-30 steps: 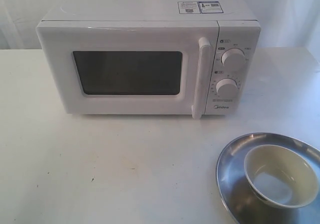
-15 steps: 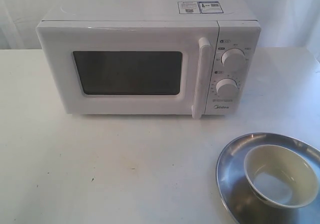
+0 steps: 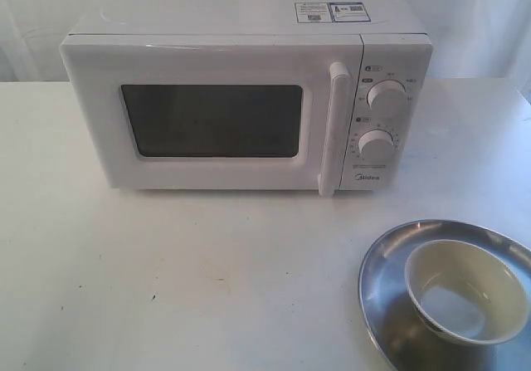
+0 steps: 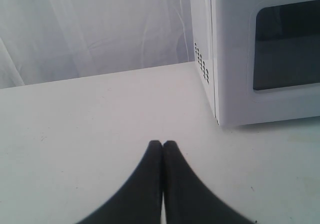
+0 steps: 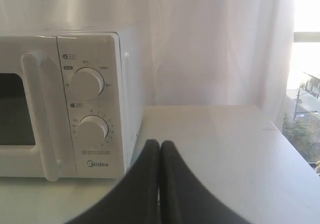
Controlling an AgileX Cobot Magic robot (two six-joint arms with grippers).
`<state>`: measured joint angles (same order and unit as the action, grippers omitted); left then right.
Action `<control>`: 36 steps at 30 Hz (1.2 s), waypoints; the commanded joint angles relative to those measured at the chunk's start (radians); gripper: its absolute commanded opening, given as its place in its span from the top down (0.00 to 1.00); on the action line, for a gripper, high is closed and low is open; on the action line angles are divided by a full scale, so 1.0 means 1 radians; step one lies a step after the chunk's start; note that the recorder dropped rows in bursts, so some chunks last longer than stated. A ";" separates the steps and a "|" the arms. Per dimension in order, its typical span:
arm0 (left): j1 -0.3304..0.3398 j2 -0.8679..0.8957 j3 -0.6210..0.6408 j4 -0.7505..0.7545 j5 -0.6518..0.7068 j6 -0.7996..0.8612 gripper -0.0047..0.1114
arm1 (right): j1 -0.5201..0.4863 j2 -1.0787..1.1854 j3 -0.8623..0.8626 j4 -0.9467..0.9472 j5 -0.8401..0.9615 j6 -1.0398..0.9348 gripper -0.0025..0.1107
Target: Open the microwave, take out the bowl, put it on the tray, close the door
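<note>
"Midea" on the microwave (image 5: 60, 103) below its dials; top stickers (image 3: 330, 12) apparently illegible

One microwave (image 3: 241, 109), one tray (image 3: 383, 300), one bowl (image 3: 466, 290), on one counter (image 3: 166, 263).
Microwave parts: two dials (image 3: 387, 97), one door handle (image 3: 333, 129), two stickers (image 3: 313, 11); grippers: two, left gripper (image 4: 162, 144) and right gripper (image 5: 159, 143).

This looks like a staged test set-up, not a lived-in kitchen. A white boxy countertop microwave (image 3: 249, 105) stands on a plain white tabletop (image 3: 166, 271). A draped white fabric backdrop (image 5: 210, 48) hangs close behind, and a bright window (image 5: 306, 83) lets in daylight at one side.
</note>
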<state>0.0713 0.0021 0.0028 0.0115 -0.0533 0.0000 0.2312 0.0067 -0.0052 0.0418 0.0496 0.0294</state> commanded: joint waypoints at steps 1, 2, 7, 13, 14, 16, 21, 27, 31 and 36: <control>-0.002 -0.002 -0.003 -0.005 0.001 0.000 0.96 | -0.005 -0.007 0.005 0.065 -0.014 -0.071 0.98; -0.002 -0.002 -0.003 -0.005 0.001 0.000 0.96 | -0.005 -0.007 0.005 0.063 -0.016 -0.071 0.98; -0.002 -0.002 -0.003 -0.005 0.001 0.000 0.96 | -0.005 -0.007 0.005 0.063 -0.016 -0.065 0.98; -0.002 -0.002 -0.003 -0.005 0.001 0.000 0.96 | -0.005 -0.007 0.005 0.025 -0.012 -0.022 0.98; -0.002 -0.002 -0.003 -0.005 0.001 0.000 0.96 | -0.005 -0.007 0.005 0.025 -0.010 -0.024 0.98; -0.002 -0.002 -0.003 -0.005 0.001 0.000 0.96 | -0.005 -0.007 0.005 0.025 -0.002 -0.029 0.98; -0.002 -0.002 -0.003 -0.005 0.001 0.000 0.96 | -0.005 -0.007 0.005 0.025 -0.002 -0.029 0.98; -0.002 -0.002 -0.003 -0.005 0.001 0.000 0.96 | -0.005 -0.007 0.005 0.025 0.002 -0.029 0.98; -0.002 -0.002 -0.003 -0.005 0.001 0.000 0.96 | -0.005 -0.007 0.005 0.025 0.011 -0.029 0.98; -0.002 -0.002 -0.003 -0.005 0.001 0.000 0.96 | -0.005 -0.007 0.005 0.025 0.011 -0.029 0.98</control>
<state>0.0713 0.0021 0.0028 0.0115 -0.0533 0.0000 0.2312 0.0067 -0.0052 0.0739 0.0574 0.0000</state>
